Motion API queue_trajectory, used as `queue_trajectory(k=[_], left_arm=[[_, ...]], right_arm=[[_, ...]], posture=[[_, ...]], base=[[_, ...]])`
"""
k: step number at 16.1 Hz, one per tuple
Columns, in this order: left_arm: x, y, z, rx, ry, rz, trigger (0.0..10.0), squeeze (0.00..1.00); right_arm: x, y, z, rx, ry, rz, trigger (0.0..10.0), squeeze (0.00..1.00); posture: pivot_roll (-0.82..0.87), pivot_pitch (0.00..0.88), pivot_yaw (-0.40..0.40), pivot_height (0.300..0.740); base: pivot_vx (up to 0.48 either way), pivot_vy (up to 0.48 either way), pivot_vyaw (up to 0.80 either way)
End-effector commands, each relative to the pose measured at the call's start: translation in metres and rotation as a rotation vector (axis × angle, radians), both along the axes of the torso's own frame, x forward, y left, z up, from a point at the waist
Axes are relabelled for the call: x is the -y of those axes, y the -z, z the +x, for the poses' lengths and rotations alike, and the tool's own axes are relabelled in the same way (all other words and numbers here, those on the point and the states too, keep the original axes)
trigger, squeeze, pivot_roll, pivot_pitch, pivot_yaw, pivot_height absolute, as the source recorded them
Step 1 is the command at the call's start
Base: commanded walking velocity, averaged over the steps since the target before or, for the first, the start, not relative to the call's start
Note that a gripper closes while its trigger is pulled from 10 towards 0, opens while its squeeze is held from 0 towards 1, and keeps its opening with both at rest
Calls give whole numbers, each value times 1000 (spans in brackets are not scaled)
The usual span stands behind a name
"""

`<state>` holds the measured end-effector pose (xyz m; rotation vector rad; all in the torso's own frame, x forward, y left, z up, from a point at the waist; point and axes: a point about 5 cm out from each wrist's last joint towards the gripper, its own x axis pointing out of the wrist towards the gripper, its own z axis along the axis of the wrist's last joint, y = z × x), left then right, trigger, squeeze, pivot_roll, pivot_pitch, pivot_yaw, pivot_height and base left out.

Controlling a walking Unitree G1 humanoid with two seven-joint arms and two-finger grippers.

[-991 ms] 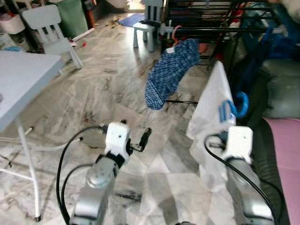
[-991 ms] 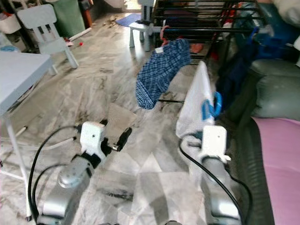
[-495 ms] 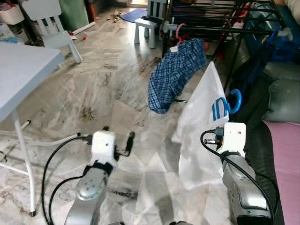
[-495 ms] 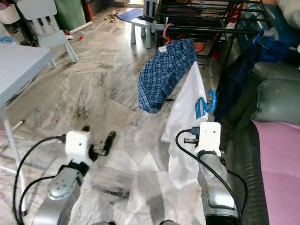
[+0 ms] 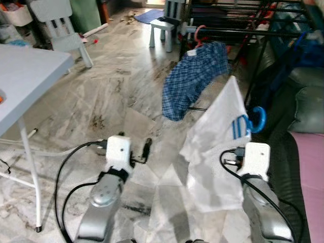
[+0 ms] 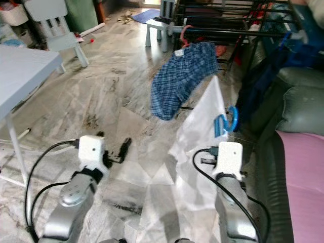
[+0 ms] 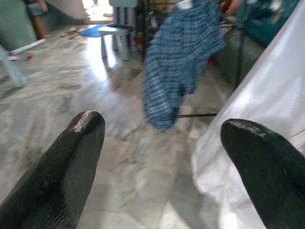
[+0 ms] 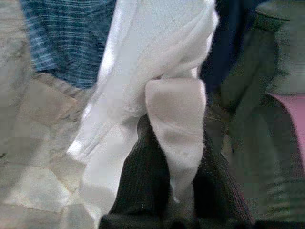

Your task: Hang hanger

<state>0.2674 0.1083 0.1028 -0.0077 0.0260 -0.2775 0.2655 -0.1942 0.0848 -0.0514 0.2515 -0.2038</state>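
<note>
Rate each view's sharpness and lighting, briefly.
Left eye view: mild softness, even daylight, white garment readable. Right eye view: much the same, glare on the floor near the stool. Left wrist view: left tool's fingers blurred close up, plaid shirt soft, bright patch behind. Right wrist view: dim and hazy, white cloth pinched in the right tool.

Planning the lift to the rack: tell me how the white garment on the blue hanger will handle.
Likely floppy: the white garment drapes in loose folds below the blue hanger. Probably light, since the right end effector carries it by a pinched fold. It may swing or slip, hanging unsupported above the floor.
</note>
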Motion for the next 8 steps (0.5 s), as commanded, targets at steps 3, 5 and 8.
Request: queue_trajectory(k=[3, 5, 8], left_arm=[[1, 1, 0, -22, 6, -36, 10000, 0], [0, 2, -1, -26, 5, -37, 10000, 0], [-3, 3, -1, -33, -7, -42, 10000, 0]], right_arm=[[4, -14, -1, 53, 25, -13, 10000, 0], [0, -15, 0, 51, 15, -7, 10000, 0], [-3, -14, 1, 47, 2, -3, 10000, 0]], posture=[[-88, 109, 39, 740], [-81, 114, 34, 740], [-77, 113, 32, 740]], base=[[0, 0, -473], [0, 0, -800], [0, 80, -800]])
